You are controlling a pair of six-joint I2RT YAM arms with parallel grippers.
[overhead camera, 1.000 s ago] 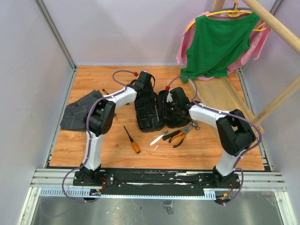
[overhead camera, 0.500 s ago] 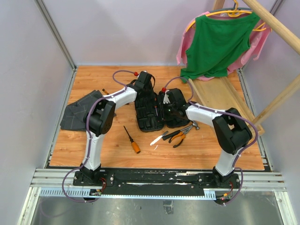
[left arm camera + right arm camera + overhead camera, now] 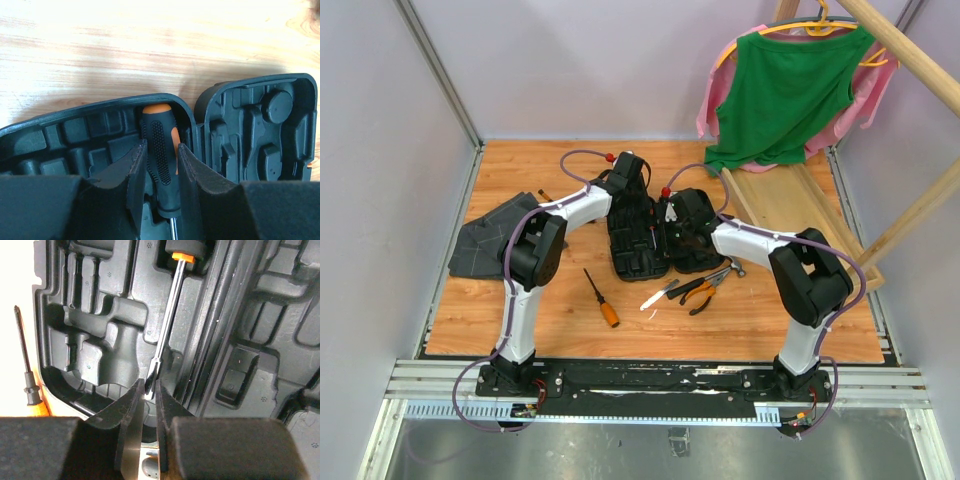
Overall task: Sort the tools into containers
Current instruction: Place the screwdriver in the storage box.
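Note:
The black tool case (image 3: 638, 262) lies open in the middle of the table. A black-and-orange screwdriver (image 3: 160, 150) lies in a slot of its left half (image 3: 75, 132). My left gripper (image 3: 161, 145) (image 3: 632, 185) is part open around its handle at the far end. My right gripper (image 3: 148, 384) (image 3: 668, 215) is pinched narrowly on the tip of the same screwdriver's shaft (image 3: 167, 315). Loose on the table are an orange-handled screwdriver (image 3: 601, 297) (image 3: 25, 365), pliers (image 3: 700, 291), a hammer (image 3: 726, 271) and a thin pale tool (image 3: 655, 297).
A dark grey folded cloth (image 3: 490, 238) lies at the left. A long wooden tray (image 3: 790, 205) stands at the right under a green shirt (image 3: 785, 90) on a hanger. Wooden poles (image 3: 910, 215) cross the right side.
My right arm has swung left over the case's hinge, and its fingers have narrowed onto the screwdriver's tip. The left arm has not moved.

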